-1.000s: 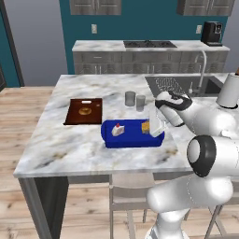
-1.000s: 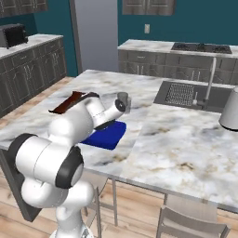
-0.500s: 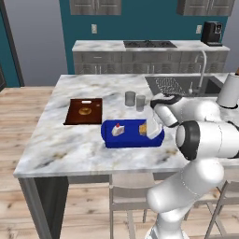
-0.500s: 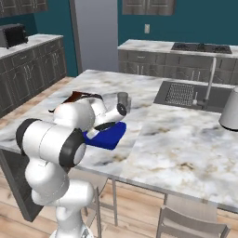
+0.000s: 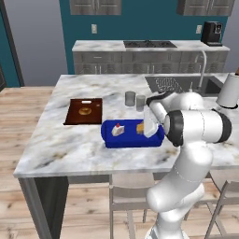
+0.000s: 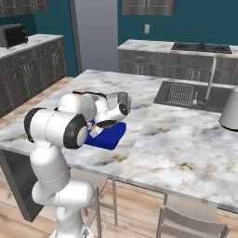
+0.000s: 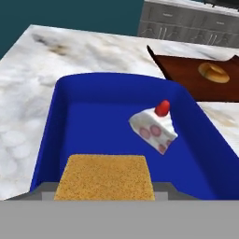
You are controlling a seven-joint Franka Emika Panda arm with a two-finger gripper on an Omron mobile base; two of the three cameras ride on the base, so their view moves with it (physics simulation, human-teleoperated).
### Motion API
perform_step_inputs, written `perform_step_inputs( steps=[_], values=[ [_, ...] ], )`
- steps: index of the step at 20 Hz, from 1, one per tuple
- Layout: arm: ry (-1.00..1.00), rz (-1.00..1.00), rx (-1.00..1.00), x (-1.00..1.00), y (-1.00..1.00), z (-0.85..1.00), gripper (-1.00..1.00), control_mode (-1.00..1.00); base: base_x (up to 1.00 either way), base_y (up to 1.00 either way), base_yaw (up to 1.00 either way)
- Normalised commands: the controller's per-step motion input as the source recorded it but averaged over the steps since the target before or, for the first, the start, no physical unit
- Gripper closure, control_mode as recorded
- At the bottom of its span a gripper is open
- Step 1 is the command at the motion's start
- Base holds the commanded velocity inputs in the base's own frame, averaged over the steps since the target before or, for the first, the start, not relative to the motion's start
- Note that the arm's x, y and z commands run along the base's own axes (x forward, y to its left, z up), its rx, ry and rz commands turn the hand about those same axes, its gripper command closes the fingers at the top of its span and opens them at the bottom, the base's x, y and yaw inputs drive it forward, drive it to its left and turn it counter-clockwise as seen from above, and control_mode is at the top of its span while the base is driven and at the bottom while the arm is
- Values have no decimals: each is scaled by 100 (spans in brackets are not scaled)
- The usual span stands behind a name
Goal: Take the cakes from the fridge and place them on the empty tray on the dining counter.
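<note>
One cake lies in the blue tray (image 5: 133,135) on the marble table (image 5: 60,140): the cherry-topped white wedge (image 7: 154,126) near the tray's middle; the tan square cake (image 7: 105,179) is held by the tool (image 5: 150,126) over the tray's end. In the hand view the square sits directly below and in front of the hand, held above the tray floor, its edges squared to the tray walls, and the wedge lies beyond it, toward the wooden board (image 7: 200,79) with the round pastry (image 7: 214,73). The tool grips the square. If released, the coming move is likely a straight lift away from this end.
</note>
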Motion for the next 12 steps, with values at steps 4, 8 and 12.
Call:
perform_step_inputs(
  steps=[4, 8, 12],
  values=[
    [0, 0, 0, 34, -5, -31, 100, -100, 0, 0, 0],
    [0, 0, 0, 32, -3, -29, 100, -100, 0, 0, 0],
    [0, 0, 0, 30, -3, -28, 100, -100, 0, 0, 0]
  ],
)
